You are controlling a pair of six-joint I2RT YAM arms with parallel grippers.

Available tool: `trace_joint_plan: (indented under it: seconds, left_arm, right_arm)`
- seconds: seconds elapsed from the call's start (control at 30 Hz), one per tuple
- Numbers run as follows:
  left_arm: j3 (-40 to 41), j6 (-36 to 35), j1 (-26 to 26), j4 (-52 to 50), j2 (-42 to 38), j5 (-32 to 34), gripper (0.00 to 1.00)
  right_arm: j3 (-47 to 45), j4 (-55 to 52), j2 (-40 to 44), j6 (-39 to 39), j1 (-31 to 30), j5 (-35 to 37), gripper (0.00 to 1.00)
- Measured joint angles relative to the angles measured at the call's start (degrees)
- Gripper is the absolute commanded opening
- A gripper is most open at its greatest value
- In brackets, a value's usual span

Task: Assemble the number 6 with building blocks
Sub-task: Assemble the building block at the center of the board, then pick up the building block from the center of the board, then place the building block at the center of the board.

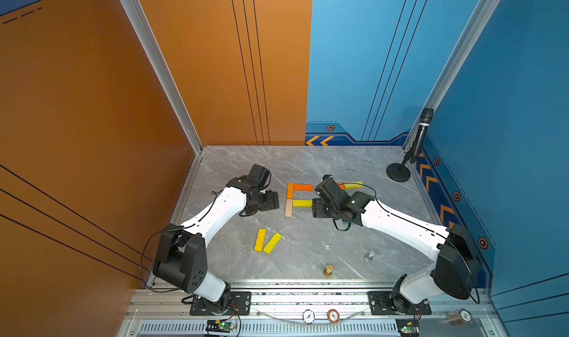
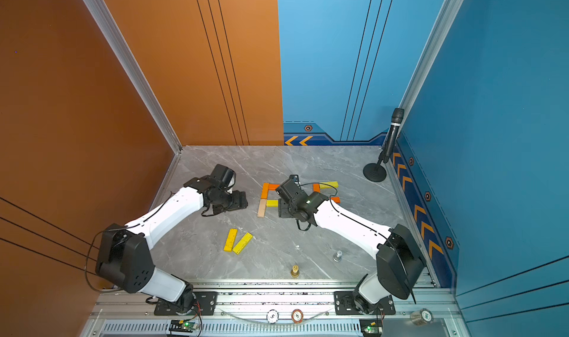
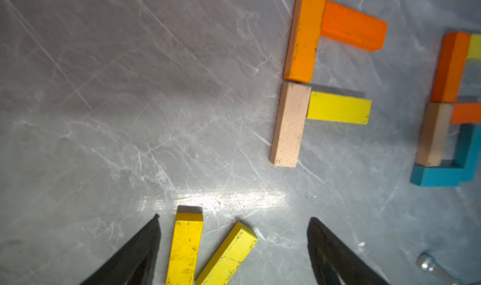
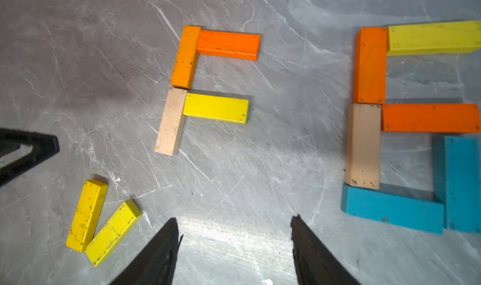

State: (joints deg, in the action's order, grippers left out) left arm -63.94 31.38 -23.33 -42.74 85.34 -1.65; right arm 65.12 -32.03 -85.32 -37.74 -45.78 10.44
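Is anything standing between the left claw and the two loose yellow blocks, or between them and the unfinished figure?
Nothing visible. The open left claw faces the darker yellow block and the lighter yellow block; only bare table lies between them and the unfinished figure.

the left arm (image 1: pixel 221 209) and right arm (image 1: pixel 403 227) wear glossy white shells between boxy black joint housings, the largest dotted with round holes. a thin black cable (image 1: pixel 141 258) loops out above the aluminium rail (image 1: pixel 308 298). on the rail, each black base plate (image 1: pixel 241 303) shows silver screws; just below the rail a small board (image 1: pixel 222 324) glows green. the left gripper (image 3: pixel 233 216) has matte black, wedge-shaped fingers (image 3: pixel 135 257).
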Motion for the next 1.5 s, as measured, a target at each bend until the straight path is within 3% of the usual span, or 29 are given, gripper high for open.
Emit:
trace_joint_plan:
  seconds: [0.17, 0.4, 0.7, 0.87, 0.97, 1.1, 1.3, 1.5]
  left_arm:
    - [9.35, 2.45, -2.64, -2.58, -4.87, 3.21, 0.82]
    - [17.90, 4.87, -3.37, -2.58, -5.31, 4.68, 0.73]
    - [20.76, 5.79, -3.48, 3.13, -3.13, 2.93, 0.55]
    - [20.41, 5.97, -4.02, 4.70, -1.09, 2.58, 0.30]
    - [20.17, 5.57, -4.13, 4.61, -1.11, 2.62, 0.29]
    - [15.98, 5.57, -7.04, 1.01, -1.46, 5.11, 0.29]
    - [1.46, 6.84, -14.67, -1.11, -0.85, 6.45, 0.29]
    - [-10.29, 8.17, -22.05, -1.25, 10.19, 6.80, 0.30]
  right_arm:
    - [-5.11, 0.63, 2.84, -0.94, -1.22, 0.33, 0.69]
    - [-7.89, 2.75, 3.98, -1.77, -3.23, 0.13, 0.69]
    - [-7.89, 4.20, 2.89, -2.23, -4.07, -0.13, 0.69]
    - [-7.87, 4.20, 2.58, -2.21, -3.96, -0.35, 0.68]
    - [-7.87, 4.20, 2.60, -2.19, -3.41, -0.76, 0.68]
    - [-7.87, 4.17, 3.30, -2.21, -1.40, -1.18, 0.68]
    - [-9.86, 4.17, 10.58, -2.91, 5.01, -0.39, 0.68]
    - [-13.66, 4.13, 18.40, -4.42, 11.32, 2.32, 0.68]
